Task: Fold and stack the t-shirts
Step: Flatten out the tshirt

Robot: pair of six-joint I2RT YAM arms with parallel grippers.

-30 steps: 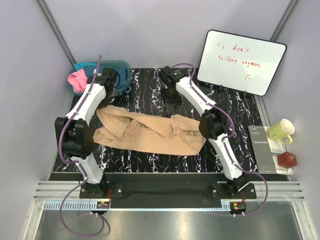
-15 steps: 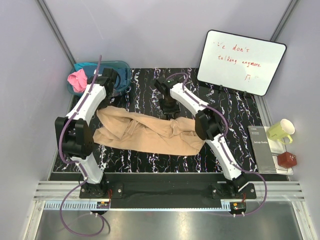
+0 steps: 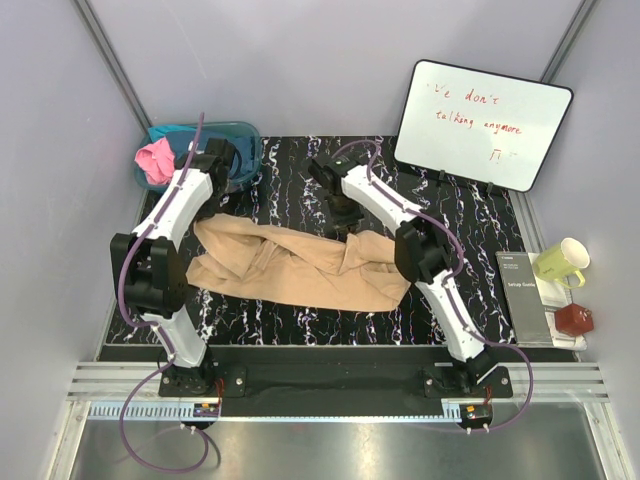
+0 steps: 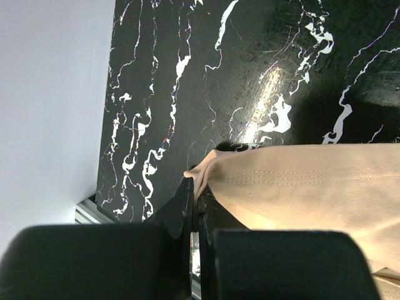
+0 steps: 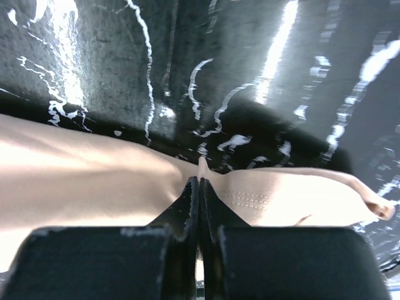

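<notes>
A tan t-shirt [image 3: 300,268] lies crumpled across the black marbled table. My left gripper [image 4: 197,187] is shut on the shirt's hemmed corner [image 4: 300,187] at its far left end [image 3: 208,215]. My right gripper [image 5: 199,181] is shut on a pinch of the tan cloth [image 5: 81,181] at the shirt's far edge, right of the middle [image 3: 348,224]. A pink t-shirt [image 3: 155,160] hangs over the rim of the teal tub [image 3: 246,135] at the back left. Dark teal-blue cloth [image 3: 172,133] lies inside the tub.
A whiteboard [image 3: 480,120] leans at the back right. A green mug [image 3: 562,260], a grey booklet [image 3: 522,292] and a small red object [image 3: 574,320] sit along the right edge. Grey walls close in on the table's left and right sides.
My right gripper came down from behind the shirt onto its far edge and shut on the cloth. The left arm and its grip stayed still.
</notes>
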